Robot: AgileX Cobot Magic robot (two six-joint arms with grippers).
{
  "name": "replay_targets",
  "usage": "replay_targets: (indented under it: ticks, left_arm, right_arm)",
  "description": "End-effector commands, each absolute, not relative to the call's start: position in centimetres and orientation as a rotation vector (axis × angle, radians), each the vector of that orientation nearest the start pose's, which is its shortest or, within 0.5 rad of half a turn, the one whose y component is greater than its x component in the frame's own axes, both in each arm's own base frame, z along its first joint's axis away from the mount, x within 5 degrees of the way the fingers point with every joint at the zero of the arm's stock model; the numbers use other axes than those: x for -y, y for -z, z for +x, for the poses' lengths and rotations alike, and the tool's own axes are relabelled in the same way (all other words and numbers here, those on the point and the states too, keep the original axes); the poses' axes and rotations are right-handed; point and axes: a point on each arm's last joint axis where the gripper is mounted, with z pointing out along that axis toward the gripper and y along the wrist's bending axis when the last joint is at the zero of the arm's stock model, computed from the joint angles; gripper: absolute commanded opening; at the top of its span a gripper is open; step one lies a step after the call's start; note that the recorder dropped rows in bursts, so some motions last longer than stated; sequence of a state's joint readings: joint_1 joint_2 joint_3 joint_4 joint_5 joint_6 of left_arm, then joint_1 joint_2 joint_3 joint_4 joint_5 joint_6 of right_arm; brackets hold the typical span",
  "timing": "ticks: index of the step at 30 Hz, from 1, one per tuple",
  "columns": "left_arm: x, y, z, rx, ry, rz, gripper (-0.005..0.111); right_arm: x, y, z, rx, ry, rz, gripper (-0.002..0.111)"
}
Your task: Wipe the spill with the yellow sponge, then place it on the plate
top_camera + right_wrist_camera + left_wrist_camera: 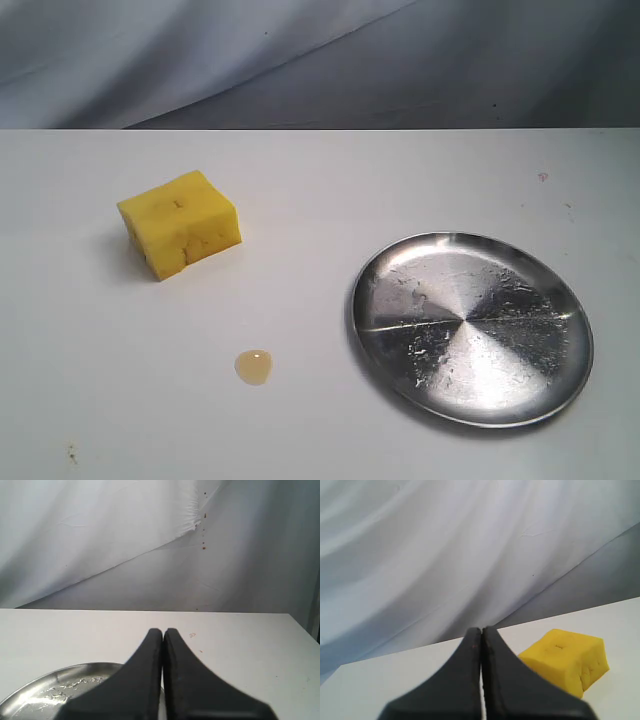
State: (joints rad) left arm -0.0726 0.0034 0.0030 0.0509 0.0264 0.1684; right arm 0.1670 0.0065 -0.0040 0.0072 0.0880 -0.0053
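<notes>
The sponge (180,224) is a bright yellow foam block with flat faces, small dark slits and pores. It sits flat on the smooth white table (400,180) at the left of the exterior view. It is turned a little, so that a corner faces the near edge, and its longer side runs roughly across the view. The spill (254,366) is a small, roundish, glossy amber puddle nearer the front, well apart from the sponge. To the right of both lies the plate (470,328), round, shallow, shiny metal with streaks and scratches. Neither arm shows in the exterior view. In the wrist views the left gripper (481,629) has its dark, tapered fingers pressed together on nothing, and the sponge lies beyond its tips. The right gripper (163,630) is likewise closed and empty, over the plate's rim. Behind the table hangs pale, creased cloth (300,50).
</notes>
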Motion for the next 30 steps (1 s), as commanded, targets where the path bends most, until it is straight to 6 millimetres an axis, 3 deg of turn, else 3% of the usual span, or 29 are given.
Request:
replay_targets:
  ticks: [1,14,18,23,27,30]
  left_arm:
    - [0.4,-21.1,5.6,-1.493,-0.107,0.203,0.0]
    - [0.4,-21.1,5.6,-1.493,-0.107,0.203,0.0]
    - [0.4,-21.1,5.6,-1.493,-0.107,0.203,0.0]
    - [0.4,-21.1,5.6,-1.493,-0.107,0.203,0.0]
    - [0.4,-21.1,5.6,-1.493,-0.107,0.203,0.0]
    - [0.4,-21.1,5.6,-1.493,-0.107,0.203,0.0]
  right_arm:
    - [-0.9,-20.5,5.6,-1.572,-0.124,-0.129,0.0]
    - [-0.9,-20.5,5.6,-1.566,-0.124,-0.128,0.0]
    - [-0.9,-21.3,5.5,-1.481,-0.141,-0.11,0.0]
    - [-0.7,-22.1,5.5,-1.4,-0.459,0.2,0.0]
    - [-1.2,-21.2,6.3,-1.558,-0.479,0.183,0.0]
    - [-2.4,-22.6,8.1,-1.689,-0.518,0.095,0.0]
